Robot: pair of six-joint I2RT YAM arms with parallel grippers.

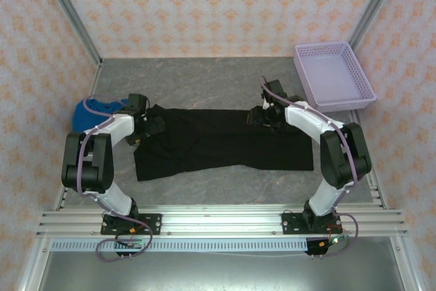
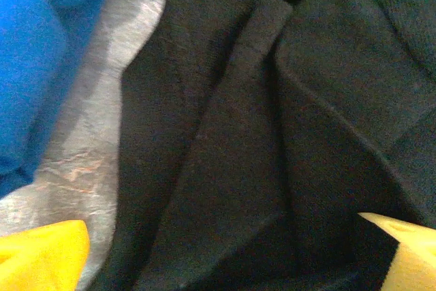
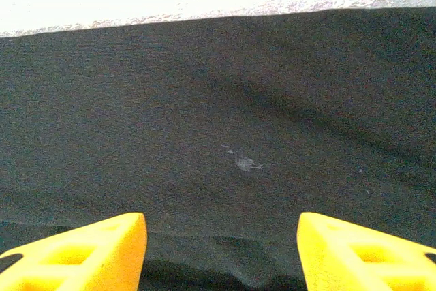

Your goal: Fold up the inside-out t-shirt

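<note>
- The black t-shirt (image 1: 218, 142) lies on the gray surface (image 1: 204, 80), right in the middle, between my two arms.
- It is spread out long, from my left side to my right side. The end on my left is wider and more bumpy.
- Seen from my left wrist, the cloth is bunched up, and one thick fold (image 2: 262, 25) sticks up from it.
- Seen from my right wrist, the cloth is smooth and flat. It has a little pale speck (image 3: 245, 163) on it.
- My left fingers (image 1: 152, 126) are low over the left end of the shirt.
- They are spread very wide. From my left wrist I see their yellow tips (image 2: 41, 257) far apart, down in the two corners. The shirt just lies under them, and they have hold of nothing.
- My right fingers (image 1: 262, 115) are at the far edge of the shirt, near its right end.
- They are spread apart too, with a big gap in between. The shirt lies flat under the gap, and I can't see any cloth pinched in them.
- A bright blue cloth (image 1: 92, 109) sits near the left end of the shirt, behind my left arm. A strip of the gray surface shows between the blue and the black.
- A purple basket (image 1: 334, 76) sits at the far right corner, close to the right end of the shirt.
</note>
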